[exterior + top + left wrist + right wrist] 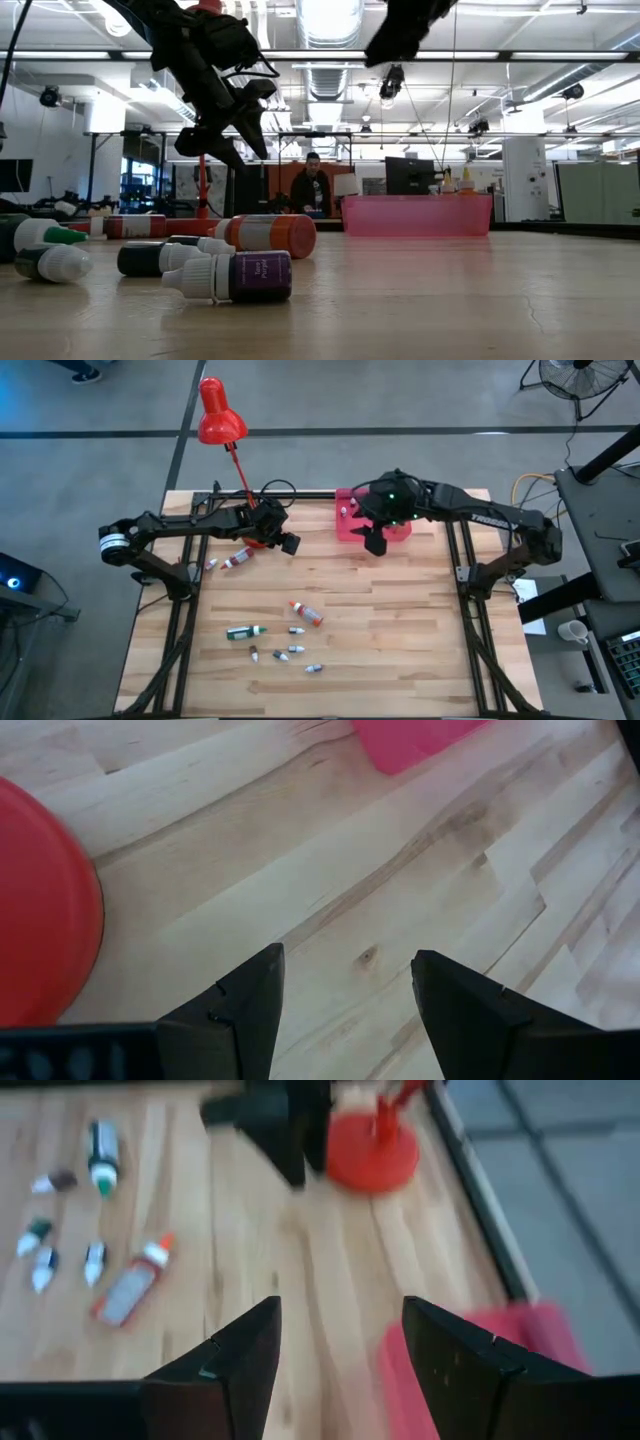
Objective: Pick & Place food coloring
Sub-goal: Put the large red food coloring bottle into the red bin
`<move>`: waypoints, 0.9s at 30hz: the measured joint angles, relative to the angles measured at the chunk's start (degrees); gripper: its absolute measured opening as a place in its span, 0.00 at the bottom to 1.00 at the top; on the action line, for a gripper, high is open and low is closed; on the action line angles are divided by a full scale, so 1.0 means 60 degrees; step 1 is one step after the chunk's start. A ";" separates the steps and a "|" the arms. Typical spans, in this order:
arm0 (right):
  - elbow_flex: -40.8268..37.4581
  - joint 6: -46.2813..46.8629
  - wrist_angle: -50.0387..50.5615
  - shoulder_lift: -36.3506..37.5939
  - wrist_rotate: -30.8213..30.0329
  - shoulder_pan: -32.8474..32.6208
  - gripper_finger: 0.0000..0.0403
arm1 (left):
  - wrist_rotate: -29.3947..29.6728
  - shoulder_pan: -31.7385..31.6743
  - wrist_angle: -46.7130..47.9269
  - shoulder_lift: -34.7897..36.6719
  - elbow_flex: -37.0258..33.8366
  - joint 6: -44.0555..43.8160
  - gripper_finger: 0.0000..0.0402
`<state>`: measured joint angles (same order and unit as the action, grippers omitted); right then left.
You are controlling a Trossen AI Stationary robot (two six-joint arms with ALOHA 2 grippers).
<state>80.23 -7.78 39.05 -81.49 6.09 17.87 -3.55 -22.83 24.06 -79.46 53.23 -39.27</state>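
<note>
Both grippers released, holding nothing: left gripper just beside lamp base, right gripper over near edge of pink tray. Food coloring bottles scattered on table, well apart from tray

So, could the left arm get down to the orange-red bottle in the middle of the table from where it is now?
Probably yes. The left gripper hangs open and empty above bare wood near the lamp base, and the orange-red bottle lies on its side with open table around it. Nothing stands between them; the right gripper is off by the pink tray.
</note>
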 joint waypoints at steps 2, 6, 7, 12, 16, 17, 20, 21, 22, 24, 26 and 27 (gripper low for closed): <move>0.0000 -0.0001 -0.0553 0.0068 -0.0015 -0.0075 0.50 | 0.0000 0.0000 -0.0002 -0.0003 0.0000 0.0000 0.48; 0.0000 0.0539 -0.1231 0.0102 -0.0008 -0.0106 0.50 | 0.0000 -0.0003 -0.0040 -0.0004 0.0000 0.0000 0.48; -0.0003 0.0720 -0.1293 0.0098 -0.0008 -0.0106 0.50 | 0.0000 -0.0003 -0.0089 -0.0004 0.0000 0.0000 0.48; -0.0008 0.1464 -0.1330 0.0083 -0.0013 -0.0106 0.50 | 0.0001 -0.0003 -0.0072 -0.0004 0.0000 0.0159 0.48; -0.0015 0.2045 -0.1327 0.0080 -0.0008 -0.0106 0.50 | 0.0188 0.0011 -0.0275 -0.0033 -0.0011 0.0471 0.48; -0.0015 0.2125 -0.1330 0.0080 -0.0007 -0.0106 0.50 | 0.0255 0.0004 -0.0605 -0.0042 -0.0011 0.0597 0.48; -0.0015 0.2327 -0.1330 0.0072 -0.0013 -0.0106 0.50 | 0.0304 -0.0011 -0.1087 0.0129 0.0091 0.1230 0.48; -0.0015 0.2352 -0.1330 0.0072 -0.0011 -0.0106 0.50 | 0.0323 -0.0011 -0.1157 0.0229 0.0222 0.1476 0.48; -0.0015 0.2367 -0.1330 0.0072 -0.0011 -0.0106 0.50 | 0.0339 -0.0011 -0.1232 0.0357 0.0349 0.1741 0.48; -0.0015 0.2373 -0.1334 0.0072 -0.0011 -0.0106 0.50 | 0.0335 0.0004 -0.1075 0.0636 0.0545 0.2183 0.48; -0.0015 0.2373 -0.1334 0.0072 -0.0011 -0.0106 0.50 | 0.0335 0.0004 -0.0643 0.0986 0.0647 0.2475 0.48; -0.0018 0.2373 -0.1334 0.0072 -0.0011 -0.0104 0.50 | 0.0333 0.0004 -0.0338 0.1201 0.0669 0.2554 0.48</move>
<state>80.12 6.46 31.05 -81.06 6.02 17.24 -1.55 -22.81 22.04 -72.26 57.25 -23.94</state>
